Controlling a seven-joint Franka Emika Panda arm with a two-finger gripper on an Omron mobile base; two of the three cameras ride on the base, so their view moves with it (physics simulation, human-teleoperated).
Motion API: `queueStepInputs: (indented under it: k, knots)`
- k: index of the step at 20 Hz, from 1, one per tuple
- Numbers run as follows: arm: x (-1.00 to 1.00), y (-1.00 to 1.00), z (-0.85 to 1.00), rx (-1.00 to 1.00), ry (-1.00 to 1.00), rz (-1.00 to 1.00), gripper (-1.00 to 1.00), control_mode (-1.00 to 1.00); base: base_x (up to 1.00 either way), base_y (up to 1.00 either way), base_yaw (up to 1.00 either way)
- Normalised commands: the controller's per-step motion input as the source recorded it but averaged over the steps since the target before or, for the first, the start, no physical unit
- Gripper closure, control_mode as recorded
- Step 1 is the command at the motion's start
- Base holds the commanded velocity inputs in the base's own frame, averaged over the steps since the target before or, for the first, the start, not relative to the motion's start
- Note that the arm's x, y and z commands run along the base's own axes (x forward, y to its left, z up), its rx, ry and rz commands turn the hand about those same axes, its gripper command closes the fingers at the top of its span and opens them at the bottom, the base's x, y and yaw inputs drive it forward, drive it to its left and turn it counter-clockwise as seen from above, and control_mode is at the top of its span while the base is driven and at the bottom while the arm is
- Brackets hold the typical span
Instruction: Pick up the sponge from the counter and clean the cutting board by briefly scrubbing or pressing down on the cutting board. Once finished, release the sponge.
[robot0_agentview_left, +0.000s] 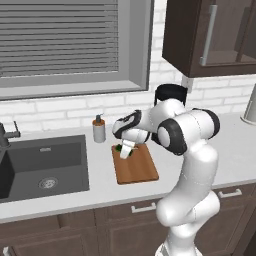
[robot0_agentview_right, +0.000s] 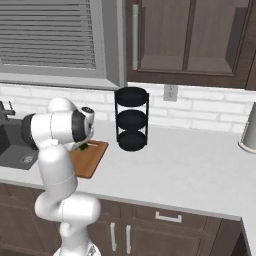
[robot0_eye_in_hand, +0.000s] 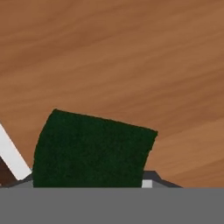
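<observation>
Fingers (robot0_agentview_left: 125, 151) lowered over the far end of the cutting board (robot0_agentview_left: 136, 167), at its left corner. Sponge (robot0_agentview_left: 121, 150) grasped between fingers, dark green face directly ahead of them and close above the board surface; actual contact with the wood cannot be told. In the hand view, sponge (robot0_eye_in_hand: 89, 148) seen against cutting board (robot0_eye_in_hand: 131, 65) grain, with a strip of white worktop (robot0_eye_in_hand: 11, 155) at the lower left edge. From the right base view, sponge (robot0_agentview_right: 84, 147) visible as a small green patch on the cutting board (robot0_agentview_right: 90, 160), just behind the arm. Board flat on the worktop (robot0_agentview_left: 100, 190). Sink (robot0_agentview_left: 42, 167) well to the left of fingers. Soap dispenser (robot0_agentview_left: 99, 129) just beyond fingers, slightly left. Black three-tier rack (robot0_agentview_right: 131, 119) beyond and right of fingers.
</observation>
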Motion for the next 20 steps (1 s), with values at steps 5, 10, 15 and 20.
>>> queueStepInputs:
  k: [5,10,15,20]
  knots:
    - [-0.83,-0.65,-0.52,0.07,0.03,-0.21,1.00,-1.00,0.00,0.00,0.00]
    - [-0.66,-0.36,-0.40,0.03,0.00,-0.19,1.00,-1.00,0.00,0.00,0.00]
    - [-0.44,-0.33,-0.35,0.05,-0.03,-0.11,1.00,-1.00,0.00,0.00,0.00]
    - [-0.12,-0.69,-0.45,0.11,0.08,-0.07,1.00,-1.00,0.00,0.00,0.00]
